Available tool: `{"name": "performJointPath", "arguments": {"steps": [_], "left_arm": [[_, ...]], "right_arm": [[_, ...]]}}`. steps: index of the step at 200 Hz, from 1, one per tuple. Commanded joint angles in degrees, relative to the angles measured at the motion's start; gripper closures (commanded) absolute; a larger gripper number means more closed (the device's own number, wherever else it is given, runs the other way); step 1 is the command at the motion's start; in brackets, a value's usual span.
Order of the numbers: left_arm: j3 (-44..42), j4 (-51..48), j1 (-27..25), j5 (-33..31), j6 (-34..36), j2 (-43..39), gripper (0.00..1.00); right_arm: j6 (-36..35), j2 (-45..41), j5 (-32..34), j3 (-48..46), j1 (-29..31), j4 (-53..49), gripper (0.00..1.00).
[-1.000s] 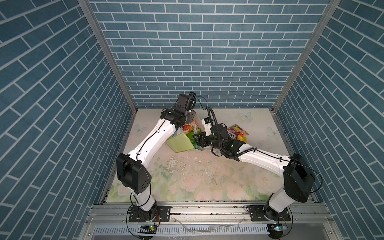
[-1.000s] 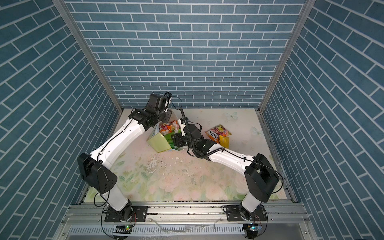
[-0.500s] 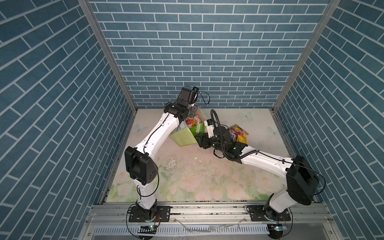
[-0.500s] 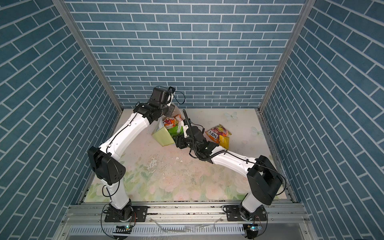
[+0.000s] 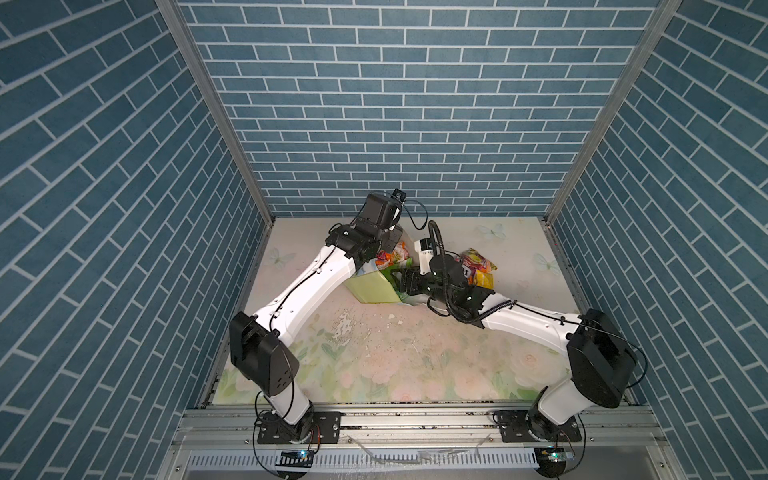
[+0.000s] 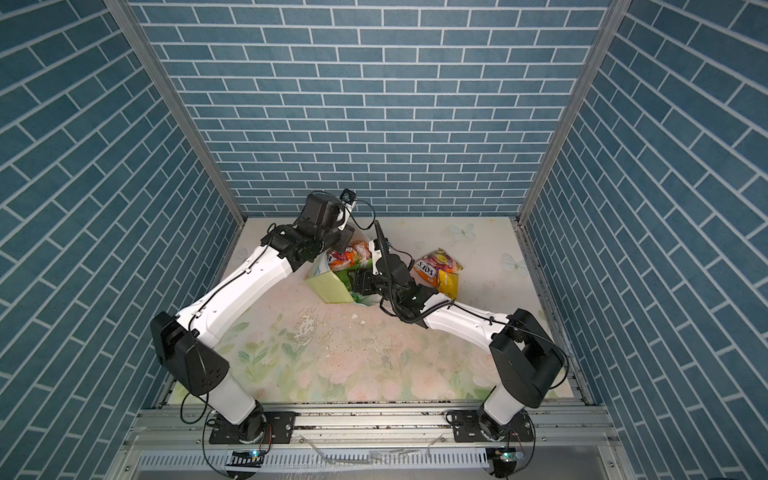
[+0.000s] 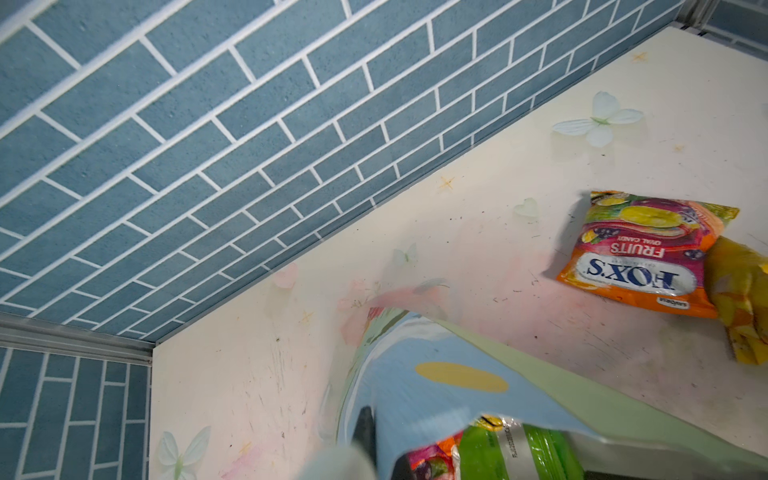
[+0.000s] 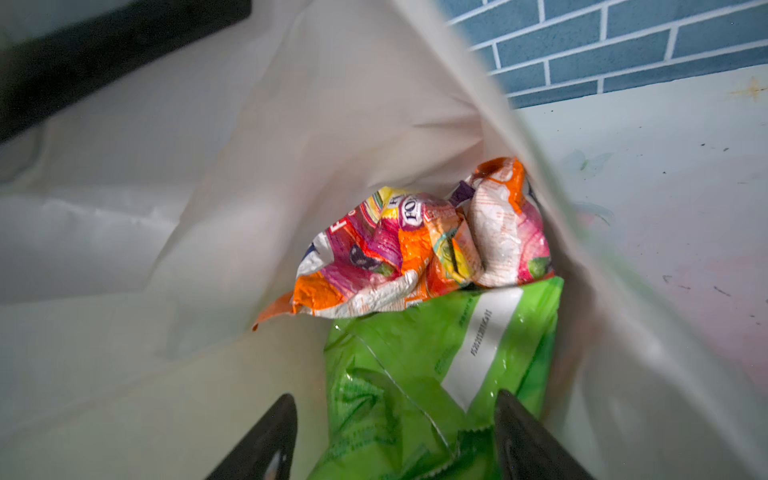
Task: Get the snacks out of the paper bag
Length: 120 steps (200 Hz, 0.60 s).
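Note:
The paper bag [image 5: 371, 289] [image 6: 328, 289] lies tilted on the table, mouth toward the right arm. My left gripper [image 7: 384, 451] is shut on the bag's painted wall [image 7: 436, 399] near its rim. Inside the white interior [image 8: 208, 208] lie crumpled orange-pink FOX'S packets [image 8: 399, 257] [image 5: 391, 254] [image 6: 348, 257] and a bright green packet [image 8: 440, 365] [image 6: 345, 276]. My right gripper [image 8: 395, 436] [image 5: 402, 281] is open inside the mouth, its jaws on either side of the green packet. Outside the bag, a FOX'S packet [image 5: 477, 262] [image 6: 434, 266] [image 7: 640, 253] and a yellow packet [image 5: 484, 280] [image 6: 449, 283] [image 7: 744, 299] lie on the table.
The floral table [image 5: 395, 357] has white crumbs or scuffs [image 5: 345, 328] in front of the bag. Blue brick walls [image 5: 395, 124] close in the back and both sides. The two loose packets lie just behind my right forearm.
The right gripper's jaws have spread wider at the bag's mouth. The left wrist has shifted a little to the right, with the bag's rim still in its grip.

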Motion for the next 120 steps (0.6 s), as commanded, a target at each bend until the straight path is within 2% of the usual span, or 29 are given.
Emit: {"name": "performJointPath", "arguments": {"steps": [1, 77, 120], "left_arm": [[-0.28, 9.78, -1.14, 0.68, -0.54, -3.97, 1.00], [-0.85, 8.33, -5.26, -2.15, 0.73, -3.43, 1.00], [2.64, 4.70, -5.38, -5.96, -1.04, -0.79, 1.00]], "right_arm": [[3.18, 2.36, 0.24, -0.49, -0.32, 2.54, 0.26], [1.75, 3.71, 4.93, 0.03, -0.28, 0.99, 0.30], [-2.01, 1.98, 6.31, -1.33, 0.02, 1.50, 0.31]]}}
